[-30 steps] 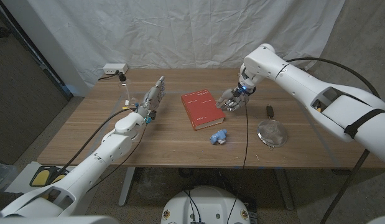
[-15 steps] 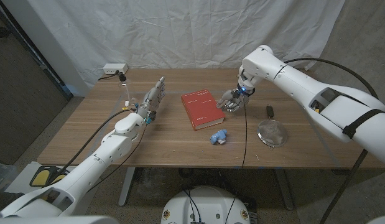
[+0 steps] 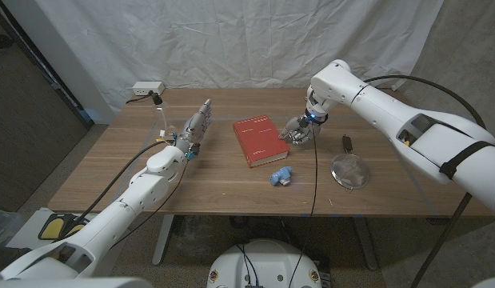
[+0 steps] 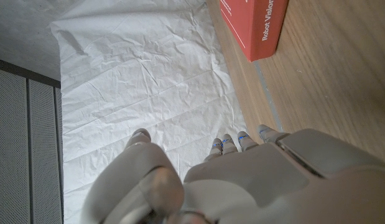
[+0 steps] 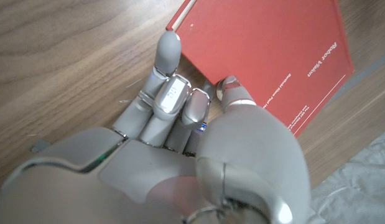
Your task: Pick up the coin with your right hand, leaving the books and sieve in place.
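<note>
We see the wooden table [image 3: 111,172], then the red book [image 3: 259,141] at frame centre, its long axis running from upper left to lower right. Our right hand [image 3: 297,132] sits at the book's right edge, fingers [image 5: 170,93] curled together against it; we cannot make out the coin. It has crept slightly toward the book. The sieve [image 3: 350,170] lies lower right. Our left hand [image 3: 195,128] stands with fingers straight and together.
</note>
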`<state>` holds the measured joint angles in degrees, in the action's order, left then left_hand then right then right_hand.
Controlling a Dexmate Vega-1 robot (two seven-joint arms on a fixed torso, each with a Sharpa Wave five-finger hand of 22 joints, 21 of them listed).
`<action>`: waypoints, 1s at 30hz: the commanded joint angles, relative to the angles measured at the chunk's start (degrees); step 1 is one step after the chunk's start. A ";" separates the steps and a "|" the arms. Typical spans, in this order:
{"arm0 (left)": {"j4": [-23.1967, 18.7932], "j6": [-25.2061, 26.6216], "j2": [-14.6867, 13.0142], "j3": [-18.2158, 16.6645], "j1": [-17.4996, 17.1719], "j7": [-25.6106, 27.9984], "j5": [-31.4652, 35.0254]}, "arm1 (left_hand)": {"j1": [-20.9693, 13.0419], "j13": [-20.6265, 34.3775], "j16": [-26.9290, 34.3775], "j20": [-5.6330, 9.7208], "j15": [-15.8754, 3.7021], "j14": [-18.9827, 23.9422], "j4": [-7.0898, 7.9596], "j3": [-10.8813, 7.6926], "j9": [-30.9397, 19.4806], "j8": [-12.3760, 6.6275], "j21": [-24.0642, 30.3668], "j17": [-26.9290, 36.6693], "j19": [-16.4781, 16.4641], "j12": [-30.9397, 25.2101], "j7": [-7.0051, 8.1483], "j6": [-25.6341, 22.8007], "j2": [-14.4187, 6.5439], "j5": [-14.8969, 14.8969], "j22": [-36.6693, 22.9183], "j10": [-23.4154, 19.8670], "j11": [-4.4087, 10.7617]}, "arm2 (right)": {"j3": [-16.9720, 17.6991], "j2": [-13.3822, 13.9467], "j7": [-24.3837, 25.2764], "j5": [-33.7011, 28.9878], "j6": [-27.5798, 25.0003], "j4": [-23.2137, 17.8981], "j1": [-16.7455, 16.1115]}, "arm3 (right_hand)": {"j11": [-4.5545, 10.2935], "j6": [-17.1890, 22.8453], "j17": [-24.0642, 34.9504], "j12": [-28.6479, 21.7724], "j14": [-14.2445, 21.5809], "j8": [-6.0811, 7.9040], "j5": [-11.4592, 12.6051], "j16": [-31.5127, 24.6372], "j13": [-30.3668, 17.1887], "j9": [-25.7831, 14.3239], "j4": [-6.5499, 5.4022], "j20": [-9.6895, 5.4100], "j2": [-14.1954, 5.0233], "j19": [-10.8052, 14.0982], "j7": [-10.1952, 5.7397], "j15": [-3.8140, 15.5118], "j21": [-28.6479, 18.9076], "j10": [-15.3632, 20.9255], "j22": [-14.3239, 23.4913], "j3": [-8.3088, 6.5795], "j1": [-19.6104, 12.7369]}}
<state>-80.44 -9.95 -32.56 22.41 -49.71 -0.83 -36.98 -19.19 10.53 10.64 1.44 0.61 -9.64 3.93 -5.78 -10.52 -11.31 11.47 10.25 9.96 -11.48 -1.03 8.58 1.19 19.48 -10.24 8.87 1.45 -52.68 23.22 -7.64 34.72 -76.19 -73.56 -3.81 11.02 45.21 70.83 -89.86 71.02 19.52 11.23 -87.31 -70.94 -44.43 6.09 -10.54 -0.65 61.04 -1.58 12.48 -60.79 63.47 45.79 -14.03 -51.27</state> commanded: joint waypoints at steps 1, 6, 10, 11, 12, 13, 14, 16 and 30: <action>0.74 0.46 -0.10 0.07 0.13 -0.37 -0.12 | -0.69 0.14 0.08 -0.38 -0.08 -0.27 -0.06 -0.38 -0.26 -0.30 0.15 0.17 1.19 0.01 -0.01 -0.41 -0.16 -0.11 -0.29 0.29 -0.04 | 1.28 -0.82 1.27 -0.02 -0.19 0.96 -0.43 | 0.13 2.57 -0.09 -0.20 0.10 0.82 -0.32 -0.18 -0.25 -0.64 -0.57 -2.24 -1.61 0.77 0.32 -0.07 -0.15 0.05 0.09 -0.74 0.34; 0.91 0.64 0.13 0.25 0.35 0.05 0.15 | -0.84 0.14 0.09 -0.41 -0.07 -0.25 -0.12 -0.41 -0.26 -0.29 0.16 0.17 1.17 0.00 -0.01 -0.44 -0.28 -0.16 -0.29 0.28 -0.02 | 2.82 -0.82 2.85 0.23 -0.80 0.42 -1.14 | 0.13 2.91 -0.10 -0.21 0.28 0.93 -0.51 -0.12 -0.26 -1.17 -1.20 -2.26 -3.34 0.86 0.37 -0.07 -0.19 0.09 0.04 -1.33 0.87; 0.96 0.37 0.11 0.21 0.37 -0.04 0.23 | -0.96 0.14 0.08 -0.41 -0.07 -0.27 -0.16 -0.43 -0.26 -0.26 0.15 0.17 1.21 0.01 -0.04 -0.41 -0.36 -0.21 -0.29 0.32 0.09 | 3.79 -0.48 3.81 0.48 -1.12 -0.43 -1.64 | 0.14 3.45 -0.07 -0.21 0.39 1.12 -0.63 -0.10 -0.28 -1.64 -1.54 -2.27 -5.04 0.80 0.24 -0.06 -0.22 0.10 0.09 -2.11 0.97; 1.11 0.24 0.14 0.17 0.41 -0.25 0.12 | -0.98 0.14 0.08 -0.41 -0.13 -0.26 -0.17 -0.44 -0.26 -0.27 0.15 0.17 1.20 0.00 -0.02 -0.44 -0.38 -0.22 -0.29 0.30 0.06 | 4.00 -0.42 4.02 0.55 -1.19 -0.59 -1.77 | 0.14 3.81 -0.06 -0.22 0.42 1.26 -0.70 -0.11 -0.29 -1.79 -1.52 -2.26 -5.40 0.80 0.14 -0.06 -0.30 0.12 0.20 -2.37 0.91; 1.10 0.22 0.20 0.13 0.39 -0.15 0.09 | -1.01 0.14 0.08 -0.39 -0.09 -0.27 -0.18 -0.44 -0.26 -0.27 0.16 0.17 1.19 0.00 0.00 -0.44 -0.40 -0.23 -0.29 0.29 0.05 | 4.02 -0.30 4.01 0.61 -1.16 -0.67 -1.80 | 0.14 3.85 -0.06 -0.23 0.45 1.28 -0.71 -0.12 -0.29 -1.87 -1.48 -2.27 -5.60 0.78 0.00 -0.06 -0.30 0.13 0.21 -2.52 0.82; 1.08 0.26 0.20 0.15 0.41 -0.02 0.18 | -1.04 0.14 0.08 -0.38 -0.09 -0.27 -0.20 -0.45 -0.26 -0.27 0.17 0.17 1.16 -0.02 -0.03 -0.45 -0.42 -0.25 -0.29 0.25 -0.05 | 4.17 -0.19 4.07 0.72 -1.16 -0.81 -1.91 | 0.14 3.88 -0.05 -0.24 0.47 1.31 -0.69 -0.13 -0.30 -1.96 -1.39 -2.28 -5.87 0.73 -0.03 -0.06 -0.29 0.16 0.20 -2.74 0.64; 1.13 0.34 0.17 0.24 0.48 -0.03 0.29 | -1.06 0.14 0.08 -0.38 -0.09 -0.26 -0.20 -0.45 -0.26 -0.27 0.16 0.17 1.18 -0.02 -0.03 -0.47 -0.43 -0.26 -0.30 0.23 -0.08 | 4.31 -0.12 4.23 0.77 -1.19 -0.92 -2.02 | 0.15 4.04 -0.04 -0.25 0.52 1.42 -0.63 -0.16 -0.30 -2.19 -1.12 -2.29 -6.43 0.65 -0.06 -0.06 -0.30 0.21 0.24 -3.25 0.15; 1.36 0.31 0.34 0.26 0.54 -0.11 0.17 | -1.12 0.14 0.11 -0.44 -0.15 -0.20 -0.22 -0.46 -0.26 -0.26 0.18 0.17 1.15 -0.02 0.01 -0.45 -0.48 -0.29 -0.30 0.25 0.01 | 4.62 0.04 4.50 0.91 -1.20 -1.17 -2.28 | 0.15 4.36 -0.03 -0.28 0.53 1.68 -0.48 -0.19 -0.31 -2.77 -0.29 -2.27 -7.24 0.36 -0.17 -0.08 -0.36 0.29 0.40 -4.36 -0.99; 2.76 1.17 1.09 1.31 2.20 -0.76 0.67 | -1.42 0.15 0.12 -0.63 -0.14 -0.15 -0.33 -0.49 -0.26 -0.23 0.19 0.18 1.15 -0.03 0.04 -0.49 -0.71 -0.47 -0.30 0.23 -0.05 | 5.01 1.59 4.24 1.62 -0.51 -2.39 -2.85 | 0.08 5.38 -0.13 -0.26 -0.01 2.36 0.18 0.12 -0.29 -4.52 2.41 -2.17 -8.84 -1.09 0.46 -0.14 -0.96 0.05 1.27 -8.34 -4.84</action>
<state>-78.72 -9.28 -32.01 23.03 -48.67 -1.11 -36.65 -19.95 10.53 10.64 1.11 0.61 -9.63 3.70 -6.01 -10.52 -11.31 11.47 10.25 9.63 -11.48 -1.03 8.59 0.44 19.04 -10.24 8.87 1.45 -48.44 23.78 -3.50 35.64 -77.26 -74.88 -6.05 10.83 48.03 70.54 -89.86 71.02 22.05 11.09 -87.31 -70.93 -48.70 8.04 -10.52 -8.45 60.41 -2.55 12.48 -61.46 63.61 46.86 -21.39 -54.34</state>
